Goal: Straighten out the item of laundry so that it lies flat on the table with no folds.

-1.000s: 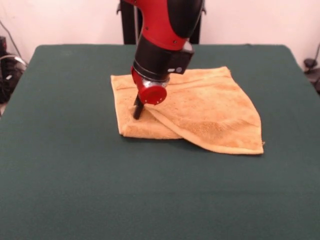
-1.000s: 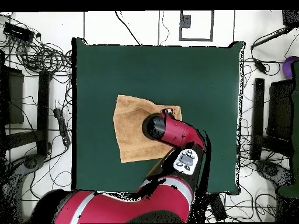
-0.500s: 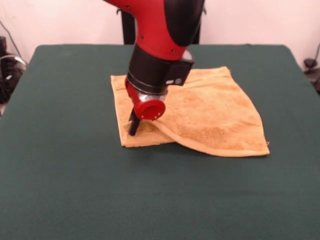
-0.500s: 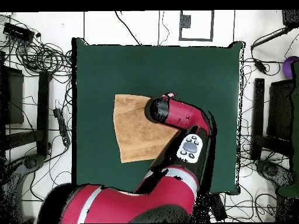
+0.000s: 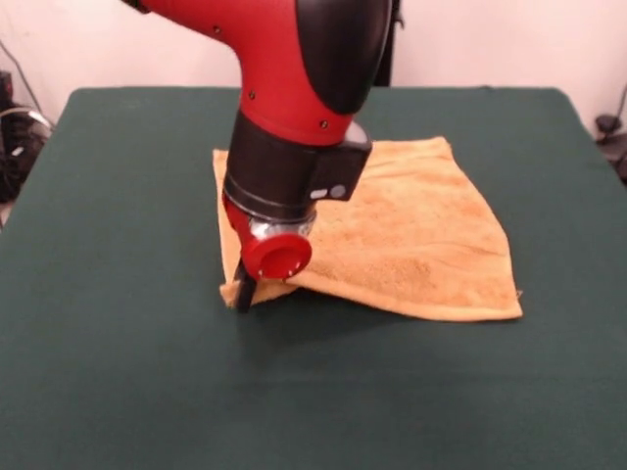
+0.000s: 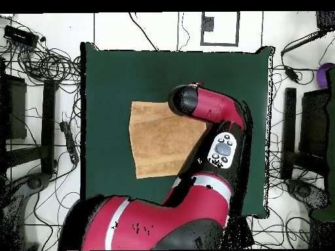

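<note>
The golden-tan towel lies near the middle of the dark green table, mostly spread, with its left near corner lifted slightly. My gripper is at that corner, low over the table, shut on the towel's edge. The red and black wrist hides the towel's left part. In the overhead view the towel shows as a rough rectangle. The arm's end covers its upper right corner there, and the gripper itself is hidden beneath it.
The table is far larger than the towel, with green top on all sides. Cables and equipment lie on the floor around it. A purple object sits off the right edge.
My gripper has moved toward the table's near side in the front view, dragging the towel's corner with it. The folded-over flap has opened out and the towel lies flatter.
</note>
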`<state>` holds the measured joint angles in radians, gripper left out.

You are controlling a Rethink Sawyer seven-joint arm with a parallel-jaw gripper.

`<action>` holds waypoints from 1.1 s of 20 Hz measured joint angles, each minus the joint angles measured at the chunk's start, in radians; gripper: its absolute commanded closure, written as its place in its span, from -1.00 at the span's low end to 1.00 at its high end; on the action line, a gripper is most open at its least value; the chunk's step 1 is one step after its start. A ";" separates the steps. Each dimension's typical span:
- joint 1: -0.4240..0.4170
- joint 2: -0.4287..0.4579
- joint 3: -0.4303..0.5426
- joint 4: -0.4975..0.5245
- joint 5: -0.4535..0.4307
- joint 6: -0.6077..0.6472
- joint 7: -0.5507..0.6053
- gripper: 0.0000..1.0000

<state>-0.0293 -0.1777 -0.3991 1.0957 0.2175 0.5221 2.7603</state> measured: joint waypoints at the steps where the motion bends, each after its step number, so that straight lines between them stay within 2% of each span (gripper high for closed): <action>1: -0.003 0.005 0.002 -0.015 0.000 0.008 0.000 1.00; 6: -0.016 0.047 0.018 -0.103 0.000 0.044 0.000 1.00; 7: -0.018 0.059 0.028 -0.127 0.000 0.044 0.000 -1.00; 15: -0.024 0.088 0.071 -0.193 -0.005 0.042 0.000 -1.00; 22: -0.031 0.093 0.109 -0.255 -0.079 0.041 0.000 -1.00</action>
<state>-0.0602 -0.0843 -0.2898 0.8402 0.1389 0.5634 2.7603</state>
